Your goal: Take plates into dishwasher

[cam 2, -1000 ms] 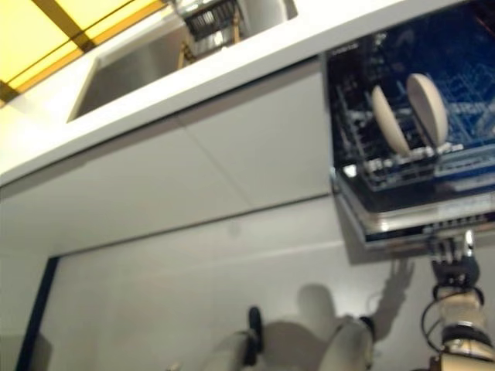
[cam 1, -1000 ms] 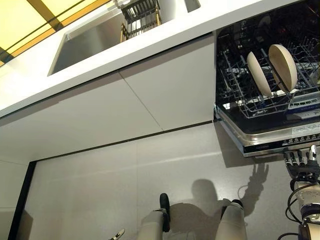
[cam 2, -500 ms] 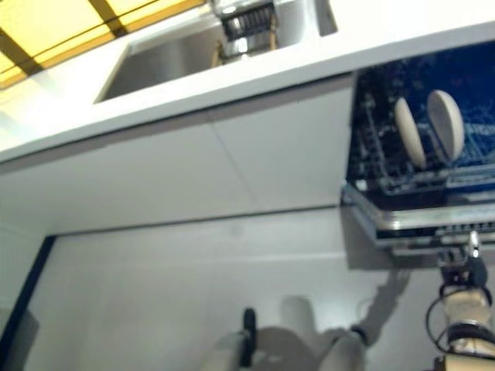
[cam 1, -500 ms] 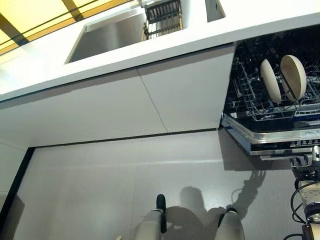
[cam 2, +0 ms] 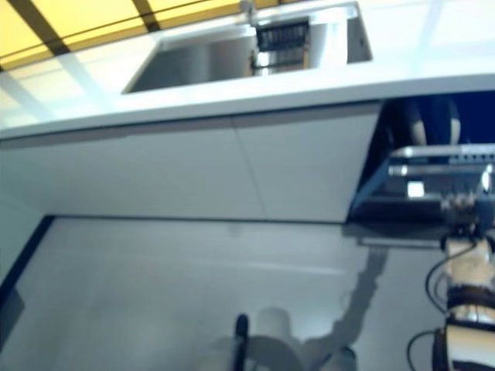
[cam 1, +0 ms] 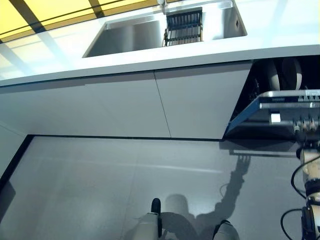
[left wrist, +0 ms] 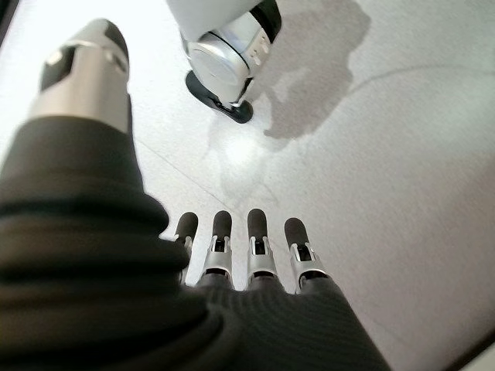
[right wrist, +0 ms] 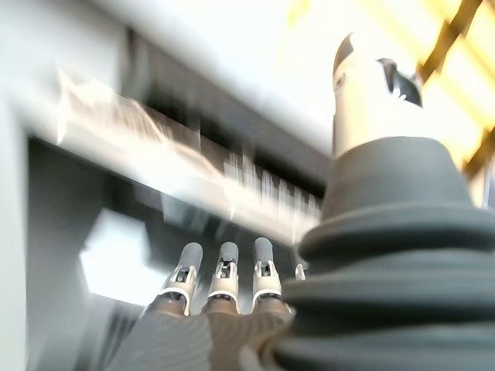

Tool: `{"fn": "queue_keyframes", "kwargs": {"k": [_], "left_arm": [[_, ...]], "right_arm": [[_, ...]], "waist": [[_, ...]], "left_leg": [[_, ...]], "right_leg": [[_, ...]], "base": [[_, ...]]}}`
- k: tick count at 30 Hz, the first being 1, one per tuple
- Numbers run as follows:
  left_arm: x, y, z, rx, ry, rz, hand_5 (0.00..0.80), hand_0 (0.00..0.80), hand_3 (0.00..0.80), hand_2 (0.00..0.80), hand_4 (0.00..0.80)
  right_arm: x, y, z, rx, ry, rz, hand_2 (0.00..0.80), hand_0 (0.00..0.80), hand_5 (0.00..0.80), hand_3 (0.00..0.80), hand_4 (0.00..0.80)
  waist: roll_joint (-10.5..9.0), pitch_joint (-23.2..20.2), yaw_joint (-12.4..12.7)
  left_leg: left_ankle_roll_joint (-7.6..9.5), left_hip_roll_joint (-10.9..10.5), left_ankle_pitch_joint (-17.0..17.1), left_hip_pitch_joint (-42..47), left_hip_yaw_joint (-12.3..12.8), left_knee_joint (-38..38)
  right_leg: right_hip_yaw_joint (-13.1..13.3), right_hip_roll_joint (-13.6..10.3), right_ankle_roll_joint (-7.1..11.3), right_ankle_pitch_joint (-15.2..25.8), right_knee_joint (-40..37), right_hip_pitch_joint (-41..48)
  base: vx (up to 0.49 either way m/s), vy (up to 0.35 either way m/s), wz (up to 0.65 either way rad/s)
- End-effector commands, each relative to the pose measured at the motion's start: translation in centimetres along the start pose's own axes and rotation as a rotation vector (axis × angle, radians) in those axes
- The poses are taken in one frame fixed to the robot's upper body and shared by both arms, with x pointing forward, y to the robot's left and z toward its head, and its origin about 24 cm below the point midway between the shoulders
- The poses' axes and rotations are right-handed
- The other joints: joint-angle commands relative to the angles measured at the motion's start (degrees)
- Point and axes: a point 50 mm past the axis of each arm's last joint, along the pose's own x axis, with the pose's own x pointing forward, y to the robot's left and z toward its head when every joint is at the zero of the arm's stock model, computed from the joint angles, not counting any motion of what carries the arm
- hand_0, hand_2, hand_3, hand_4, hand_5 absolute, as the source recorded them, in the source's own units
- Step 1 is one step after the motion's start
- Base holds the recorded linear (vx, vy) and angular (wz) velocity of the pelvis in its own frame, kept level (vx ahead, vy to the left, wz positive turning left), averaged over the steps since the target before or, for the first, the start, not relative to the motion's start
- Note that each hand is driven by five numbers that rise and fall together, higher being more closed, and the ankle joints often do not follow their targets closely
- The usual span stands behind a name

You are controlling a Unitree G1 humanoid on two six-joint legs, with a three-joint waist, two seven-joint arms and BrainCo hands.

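we judge the loading done: two plates stand inside the dishwasher, just visible above its door, which is tilted up and partly shut. our right hand has straight fingers pressed under the door's front edge and grips nothing. our left hand hangs open and empty over the floor. what is left, we think, is pushing the door fully closed.
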Motion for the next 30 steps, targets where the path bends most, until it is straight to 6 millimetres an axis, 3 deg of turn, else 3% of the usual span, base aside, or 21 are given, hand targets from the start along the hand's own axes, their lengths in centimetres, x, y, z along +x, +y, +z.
{"fn": "queue_keyframes", "kwargs": {"k": [1,8,13,17,18,19,21,24,30], "left_arm": [[-1.0,4.3,1.6,0.088,-0.033,0.127,0.000,0.000,0.000,0.000,0.000],[-1.0,4.6,1.3,0.095,-0.027,0.135,0.000,0.000,0.000,0.000,0.000],[-1.0,4.5,1.1,0.100,-0.029,0.129,0.000,0.000,0.000,0.000,0.000],[-0.7,3.8,1.2,0.091,-0.040,0.126,0.000,0.000,0.000,0.000,0.000],[-0.7,3.8,1.2,0.092,-0.039,0.127,0.000,0.000,0.000,0.000,0.000],[-0.6,3.5,1.3,0.083,-0.047,0.122,0.000,0.000,0.000,0.000,0.000],[-0.5,3.1,1.4,0.082,-0.047,0.116,0.000,0.000,0.000,0.000,0.000],[-0.3,2.7,1.7,0.068,-0.046,0.111,0.000,0.000,0.000,0.000,0.000],[-0.1,2.0,1.9,0.074,-0.052,0.095,0.000,0.000,0.000,0.000,0.000]], "right_arm": [[1.7,6.1,0.9,0.052,-0.044,0.205,0.000,0.000,0.000,0.000,0.000],[1.6,5.3,1.5,0.030,-0.048,0.169,0.000,0.000,0.000,0.000,0.000],[1.1,3.6,0.5,0.011,-0.008,0.120,0.000,0.000,0.000,0.000,0.000],[-0.9,-1.1,-3.3,-0.069,0.122,-0.029,0.000,0.000,0.000,0.000,0.000],[-1.0,-1.2,-3.4,-0.069,0.123,-0.031,0.000,0.000,0.000,0.000,0.000],[-2.1,-3.3,-4.6,-0.085,0.172,-0.083,0.000,0.000,0.000,0.000,0.000],[-3.4,-5.3,-5.9,-0.099,0.221,-0.136,0.000,0.000,0.000,0.000,0.000],[-6.8,-9.8,-8.2,-0.199,0.353,-0.260,0.000,0.000,0.000,0.000,0.000],[-13.9,-15.9,-10.9,-0.234,0.540,-0.388,0.000,0.000,0.000,0.000,0.000]], "waist": [[-5.87,-4.46,1.95],[-6.43,-5.29,1.90],[-7.23,-7.32,1.46],[-8.66,-11.37,0.17],[-8.71,-11.46,0.21],[-9.15,-12.89,-0.28],[-9.53,-14.37,-0.68],[-10.04,-16.92,-1.71],[-10.44,-19.82,-3.02]], "left_leg": [[1.59,-2.78,-6.58,-0.54,3.03,8.56],[1.20,-2.33,-5.96,0.82,3.09,7.18],[0.50,-2.00,-3.29,3.68,3.29,1.64],[-0.17,-2.05,0.03,8.82,3.90,-8.60],[-0.17,-2.04,0.19,9.02,3.93,-8.92],[-0.24,-1.96,1.01,10.25,3.91,-11.50],[-0.20,-1.88,1.56,11.43,4.05,-14.04],[-0.21,-1.59,2.31,13.92,4.69,-18.23],[0.03,-1.54,2.22,16.30,5.59,-21.32]], "right_leg": [[-4.30,4.68,-8.46,2.18,-2.79,4.24],[-4.83,5.22,-8.54,2.34,-4.11,5.71],[-5.47,6.20,-7.74,4.57,-9.86,8.30],[-4.47,7.46,-5.32,8.65,-20.06,12.27],[-4.48,7.50,-5.30,8.83,-20.38,12.45],[-3.91,7.84,-4.65,10.14,-22.98,13.43],[-3.34,8.18,-4.10,11.20,-25.53,14.36],[-2.12,8.98,-3.38,12.70,-29.45,16.13],[-1.36,9.81,-2.78,14.13,-33.09,18.02]], "base": [[0.037,-0.005,0.15],[0.024,-0.010,0.21],[0.030,-0.005,0.02],[0.044,0.006,-0.06],[0.055,0.004,-0.09],[0.043,-0.001,-0.11],[0.056,0.003,-0.09],[0.063,0.018,-0.15],[0.038,0.031,-0.11]]}}
